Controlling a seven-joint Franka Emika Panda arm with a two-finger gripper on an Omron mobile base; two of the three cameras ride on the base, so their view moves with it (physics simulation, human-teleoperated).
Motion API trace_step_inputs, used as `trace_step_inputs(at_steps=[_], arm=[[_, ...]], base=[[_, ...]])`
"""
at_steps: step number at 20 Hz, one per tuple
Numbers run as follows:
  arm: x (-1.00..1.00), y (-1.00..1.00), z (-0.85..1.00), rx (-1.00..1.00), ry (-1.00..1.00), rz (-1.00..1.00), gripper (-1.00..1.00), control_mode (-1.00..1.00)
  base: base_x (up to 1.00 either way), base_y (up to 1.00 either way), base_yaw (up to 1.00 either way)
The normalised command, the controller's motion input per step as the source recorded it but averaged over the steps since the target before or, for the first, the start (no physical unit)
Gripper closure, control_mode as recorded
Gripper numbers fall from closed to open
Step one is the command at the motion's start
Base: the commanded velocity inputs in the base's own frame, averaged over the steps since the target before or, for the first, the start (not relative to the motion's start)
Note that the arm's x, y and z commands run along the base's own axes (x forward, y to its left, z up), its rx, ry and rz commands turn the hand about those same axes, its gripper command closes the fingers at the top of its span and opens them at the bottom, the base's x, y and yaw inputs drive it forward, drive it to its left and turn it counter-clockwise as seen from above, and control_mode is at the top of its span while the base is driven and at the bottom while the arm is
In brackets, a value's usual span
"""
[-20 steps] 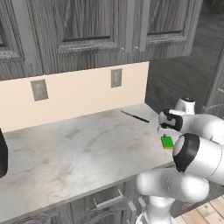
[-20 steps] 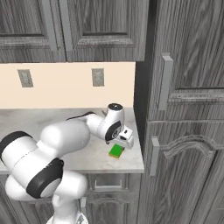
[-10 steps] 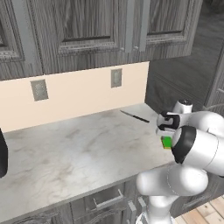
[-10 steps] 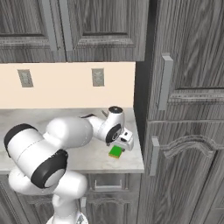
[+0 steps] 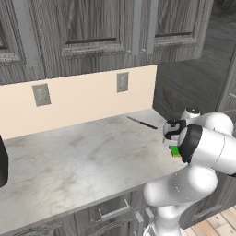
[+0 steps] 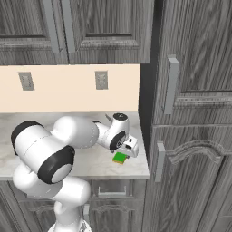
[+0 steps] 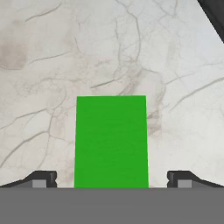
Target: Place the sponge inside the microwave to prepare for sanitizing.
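Gripper (image 7: 111,178) spread wide, empty — fingertips (image 7: 40,178) straddling sponge (image 7: 111,141) green side up, near counter's (image 5: 83,161) right front corner, not touching.

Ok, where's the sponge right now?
The sponge lies green side up on the marble counter near its right end, directly under the open gripper.

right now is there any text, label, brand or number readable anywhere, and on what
None can be read.
The sponge shows a plain green face with no print.
The two wall outlets carry no legible marking.
The cabinet doors and marble counter bear no words.
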Motion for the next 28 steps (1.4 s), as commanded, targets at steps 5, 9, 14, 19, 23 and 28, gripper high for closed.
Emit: trace_step_inputs(at_steps=[5,9,14,19,23,28], arm=[[0.11,0.00,-0.16,0.00,0.00,0.03,-1.00,-1.00],[0.09,0.00,-0.16,0.00,0.00,0.02,-1.00,-1.00],[0.10,-0.01,-0.19,0.00,0.00,0.02,-1.00,-1.00],[0.08,-0.03,-0.19,0.01,0.00,0.02,-1.00,-1.00],[0.01,-0.01,-0.25,0.02,0.00,0.01,1.00,-1.00],[0.00,0.00,-0.29,0.02,0.00,0.00,1.00,-1.00]], base=[[0.00,0.00,0.00],[0.00,0.00,0.00],[0.00,0.00,0.00],[0.00,0.00,0.00],[0.00,0.00,0.00],[0.00,0.00,0.00]])
